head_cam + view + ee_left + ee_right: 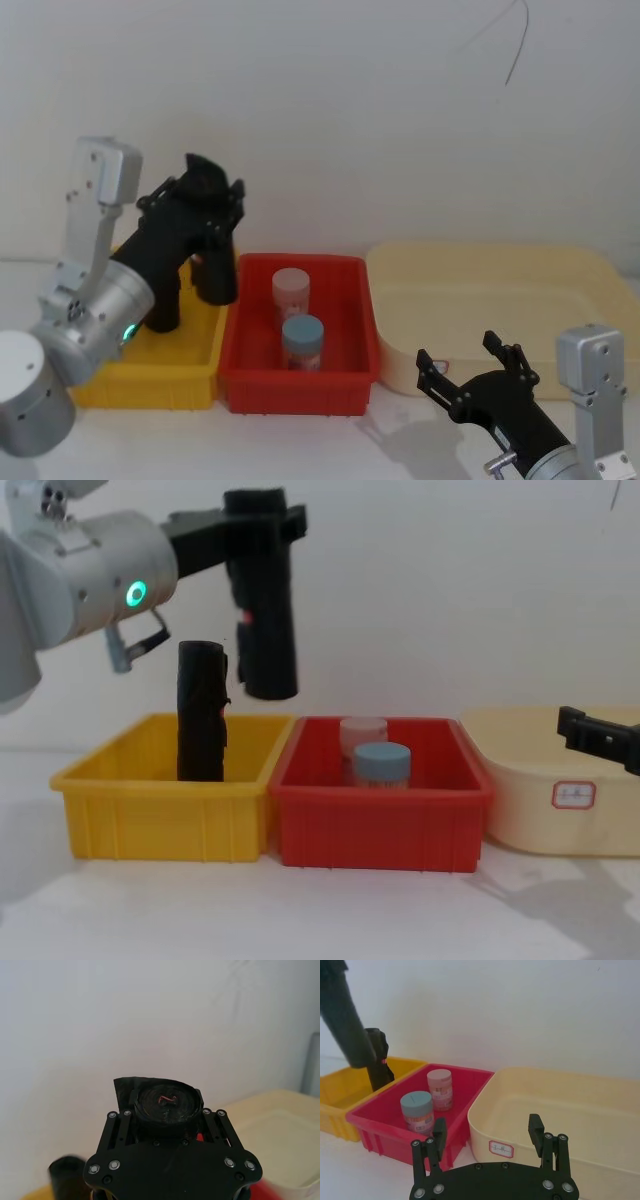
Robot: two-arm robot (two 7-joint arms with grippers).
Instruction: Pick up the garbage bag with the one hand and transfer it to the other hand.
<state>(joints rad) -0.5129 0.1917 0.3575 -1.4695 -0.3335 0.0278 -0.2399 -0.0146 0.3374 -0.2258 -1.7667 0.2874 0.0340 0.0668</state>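
Gripping the garbage bag (266,630) near its upper end, your left pincer (262,522) is holding the smooth black roll upright in the air, with its two fingers pressing in on it from either side. The left wrist camera is looking past the finger links onto the roll's top face, where a thin red squiggle is showing (the chest view is also showing a small red mark on the roll's side). The roll is hanging below the pincer with its lower end clear of every rim, over the end of the yellow bin (150,810) that is touching the red bin (380,825).

A green ring light (136,593) is glowing on the silver arm just behind the pincer. Below the pincer, on the arm's side, a creased black roll (201,710) is standing upright in the yellow bin, apart from the held one. Below it on the other side, the red bin is holding two upright jars close together: a pink-lidded jar (291,290) toward the back and a blue-lidded jar (302,340) in front of it.

Beyond the red bin, well away from the left pincer, a cream tub (500,265) is sitting with a small label on its front wall. Your right pincer (460,350) is hovering low in front of that tub with its fingers spread apart and nothing between them, well apart from the garbage bag.
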